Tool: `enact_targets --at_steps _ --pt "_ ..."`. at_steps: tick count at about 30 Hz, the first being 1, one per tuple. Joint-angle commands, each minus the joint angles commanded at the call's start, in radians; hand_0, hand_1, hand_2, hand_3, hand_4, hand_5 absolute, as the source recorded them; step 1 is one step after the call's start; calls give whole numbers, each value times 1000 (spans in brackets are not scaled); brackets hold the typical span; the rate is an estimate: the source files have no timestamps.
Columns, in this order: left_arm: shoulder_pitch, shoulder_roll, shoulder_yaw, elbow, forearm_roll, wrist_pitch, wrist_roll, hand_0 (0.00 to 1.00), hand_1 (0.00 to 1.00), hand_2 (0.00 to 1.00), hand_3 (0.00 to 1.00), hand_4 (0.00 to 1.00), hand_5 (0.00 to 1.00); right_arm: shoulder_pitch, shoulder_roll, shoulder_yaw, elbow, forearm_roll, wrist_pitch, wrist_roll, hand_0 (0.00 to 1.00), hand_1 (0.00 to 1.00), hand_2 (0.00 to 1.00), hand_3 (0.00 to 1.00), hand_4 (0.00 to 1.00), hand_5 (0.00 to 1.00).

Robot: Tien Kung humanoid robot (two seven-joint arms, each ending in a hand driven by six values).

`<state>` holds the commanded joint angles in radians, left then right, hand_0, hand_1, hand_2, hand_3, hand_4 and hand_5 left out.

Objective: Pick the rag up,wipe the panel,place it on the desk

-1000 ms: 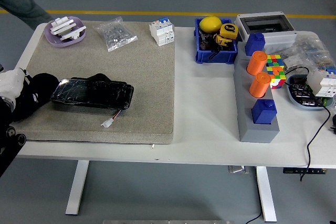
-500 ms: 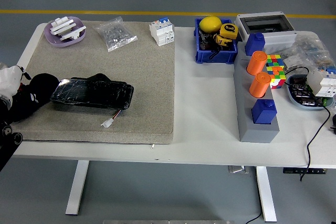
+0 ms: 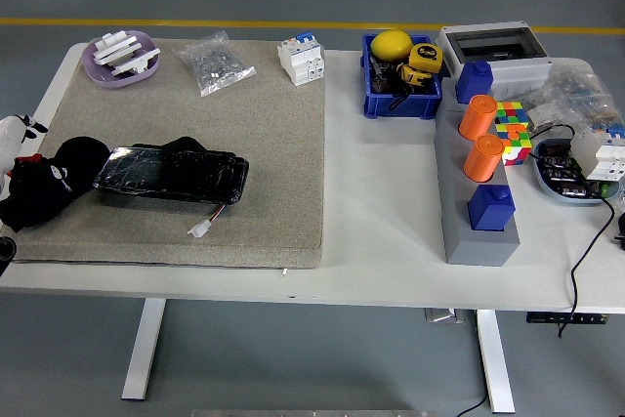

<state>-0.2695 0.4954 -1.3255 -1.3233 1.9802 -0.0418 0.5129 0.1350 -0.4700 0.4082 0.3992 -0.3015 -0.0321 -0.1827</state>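
Left hand [image 3: 12, 134] pulling back off table's left edge, finger state unclear, black rag [image 3: 44, 187] left beside panel [image 3: 171, 175] — placing apparently done.

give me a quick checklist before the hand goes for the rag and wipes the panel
1. Rag in view and reachable: ok, the black rag lies at the mat's left end, beside the left hand.
2. Rag grasped: not ok, it seems to lie loose on the mat.
3. Panel top free of clutter: ok, nothing sits on the black panel; the rag touches its left end.
4. Panel's cable clear of the wipe path: ok, the white connector lies in front of it.
5. Left hand's finger state: cannot tell, mostly cut off at the edge.
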Motion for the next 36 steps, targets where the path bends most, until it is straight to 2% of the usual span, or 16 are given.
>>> enact_targets --at_steps 1,10,16,22,36 --pt "5 1 -19 -8 -19 2 -6 689 799 841 829 998 346 -1 0 0 0 0 0 0 742 550 662 629 998 614" --pt "34 -5 -119 -68 -71 18 -27 686 800 838 826 998 363 -4 -1 -7 -1 4 1 -3 741 550 662 629 998 614" --pt "45 -33 -164 -90 -108 32 -44 688 801 833 823 998 367 -2 3 -16 -1 6 0 -3 741 550 662 629 998 617" --pt "40 -46 -172 -96 -126 45 -58 691 798 828 818 998 367 5 2 -28 0 7 -1 -4 741 551 662 629 998 618" --pt "68 -65 -195 -80 -166 70 -88 692 794 818 810 998 367 -13 4 -3 3 -6 -2 -2 742 550 662 630 998 620"
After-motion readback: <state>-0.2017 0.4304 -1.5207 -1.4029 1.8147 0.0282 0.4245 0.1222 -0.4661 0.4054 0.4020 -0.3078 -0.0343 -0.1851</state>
